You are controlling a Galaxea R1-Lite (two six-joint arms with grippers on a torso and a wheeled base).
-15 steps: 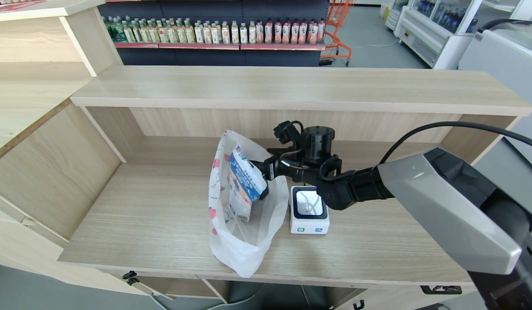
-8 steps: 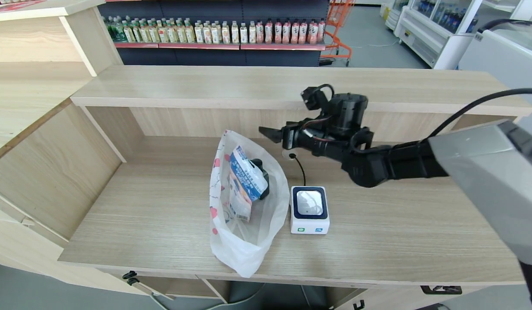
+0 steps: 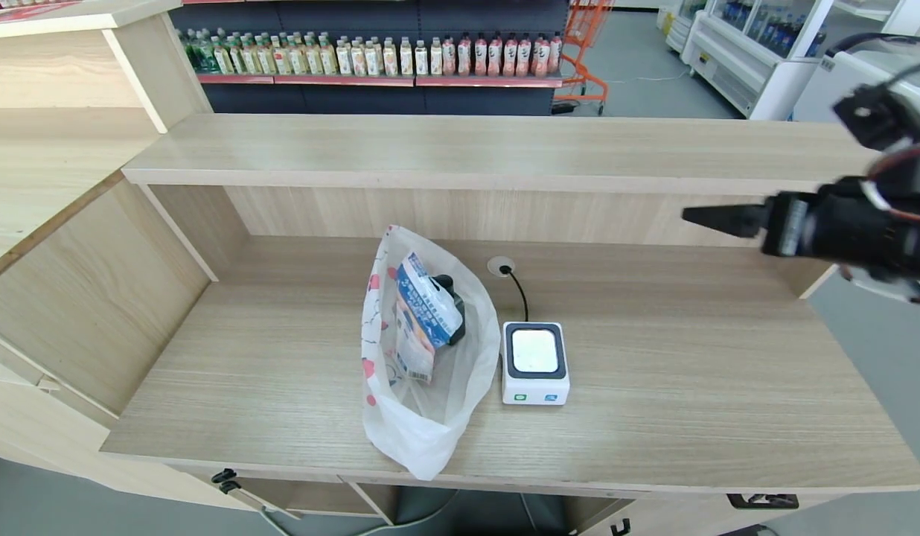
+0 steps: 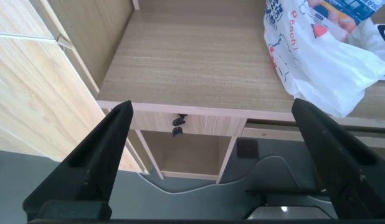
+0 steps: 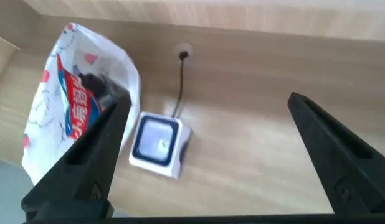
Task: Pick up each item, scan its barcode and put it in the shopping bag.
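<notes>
A white shopping bag [image 3: 411, 417] with red print stands open on the wooden counter [image 3: 691, 387]. Inside it a blue-and-white package [image 3: 424, 309] leans upright against a dark item [image 3: 452, 290]. A white barcode scanner [image 3: 535, 362] sits just right of the bag. My right gripper [image 3: 717, 219] hangs open and holds nothing, high at the far right, well away from the bag. Its wrist view looks down on the bag [image 5: 46, 137] and the scanner [image 5: 156, 143] between its open fingers [image 5: 96, 155]. My left gripper [image 4: 212, 109] is open in front of the counter's front edge, near the bag [image 4: 323, 62].
The scanner's black cable runs to a grommet [image 3: 499, 266] at the back of the counter. A raised shelf [image 3: 505, 149] overhangs the rear, and a side wall [image 3: 95, 298] closes the left. Drawer handles [image 4: 177, 121] sit under the front edge.
My right gripper let go of the blue-and-white package in the bag, rose, and drew back far to the right. The package stays leaning in the bag.
</notes>
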